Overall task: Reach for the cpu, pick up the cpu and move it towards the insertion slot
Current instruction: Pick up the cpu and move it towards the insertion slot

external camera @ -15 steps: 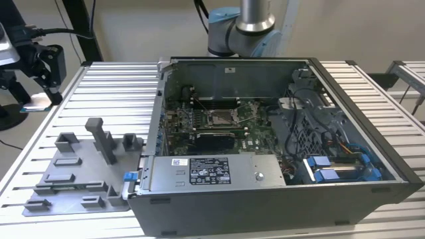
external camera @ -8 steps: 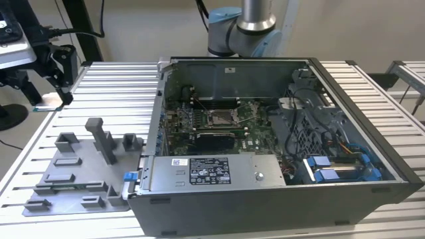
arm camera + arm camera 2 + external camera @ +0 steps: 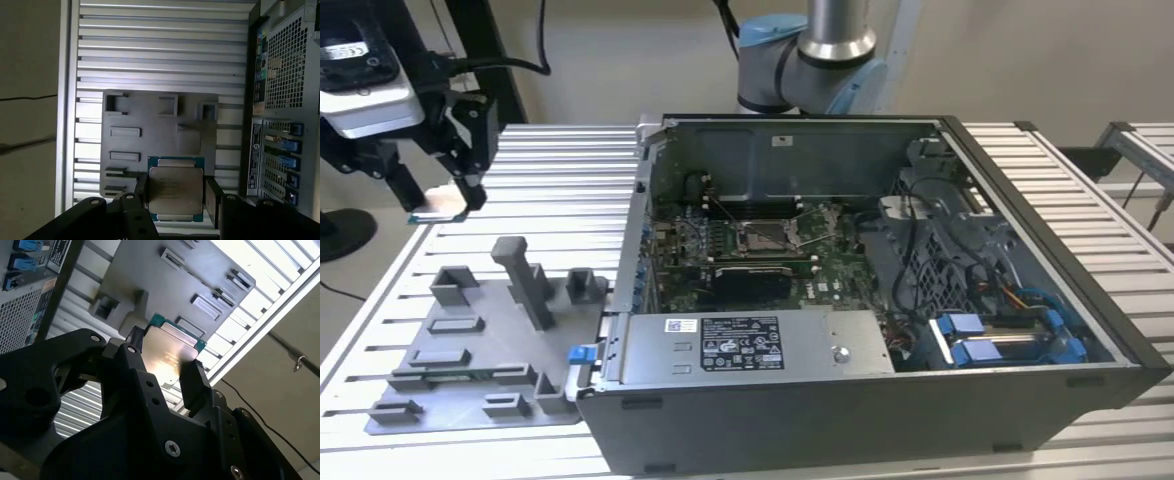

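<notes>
The cpu [image 3: 175, 182], a flat square chip with a pale silvery face and a green rim, is clamped by its two side edges between my black fingers [image 3: 141, 189]. My gripper [image 3: 176, 196] is shut on it in both wrist views, where the cpu [image 3: 169, 352] and gripper [image 3: 164, 366] show against the plate far below. In the exterior view my gripper [image 3: 455, 192] holds the cpu [image 3: 438, 208] in the air at the far left of the table. The insertion slot [image 3: 767, 236], a shiny metal-framed socket, lies inside the open case, well to the exterior view's right.
A grey fixture plate [image 3: 467, 345] with upright blocks lies on the slatted table [image 3: 560, 180] at the exterior view's left. The open computer case [image 3: 881, 400] has tall walls, cables and blue drive parts [image 3: 987, 340]. A black rectangular recess [image 3: 754, 276] sits just in front of the socket.
</notes>
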Available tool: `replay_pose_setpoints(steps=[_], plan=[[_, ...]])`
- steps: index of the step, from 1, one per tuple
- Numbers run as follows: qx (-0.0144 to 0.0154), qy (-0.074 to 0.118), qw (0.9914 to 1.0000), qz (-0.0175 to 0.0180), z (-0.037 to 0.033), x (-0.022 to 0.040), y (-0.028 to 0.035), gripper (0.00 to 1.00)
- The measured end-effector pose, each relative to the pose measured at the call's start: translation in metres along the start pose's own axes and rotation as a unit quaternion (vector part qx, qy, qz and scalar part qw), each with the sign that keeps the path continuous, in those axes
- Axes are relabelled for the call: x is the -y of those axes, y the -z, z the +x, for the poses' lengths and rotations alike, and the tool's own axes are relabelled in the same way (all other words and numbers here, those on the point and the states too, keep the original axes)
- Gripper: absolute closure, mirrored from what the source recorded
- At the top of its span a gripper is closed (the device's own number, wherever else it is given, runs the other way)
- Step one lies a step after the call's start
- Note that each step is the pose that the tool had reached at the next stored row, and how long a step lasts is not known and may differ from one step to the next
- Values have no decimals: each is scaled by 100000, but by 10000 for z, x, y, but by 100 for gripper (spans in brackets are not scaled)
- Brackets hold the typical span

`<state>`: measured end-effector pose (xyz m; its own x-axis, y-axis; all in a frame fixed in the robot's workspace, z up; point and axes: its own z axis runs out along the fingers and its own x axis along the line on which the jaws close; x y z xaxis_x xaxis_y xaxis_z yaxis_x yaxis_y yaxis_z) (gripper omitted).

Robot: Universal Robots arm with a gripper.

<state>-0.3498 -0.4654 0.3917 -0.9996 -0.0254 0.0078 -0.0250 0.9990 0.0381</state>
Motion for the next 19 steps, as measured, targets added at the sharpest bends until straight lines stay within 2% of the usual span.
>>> replay_pose_setpoints(steps=[19], plan=[[-32, -2, 100000, 5, -324, 8, 3, 100]])
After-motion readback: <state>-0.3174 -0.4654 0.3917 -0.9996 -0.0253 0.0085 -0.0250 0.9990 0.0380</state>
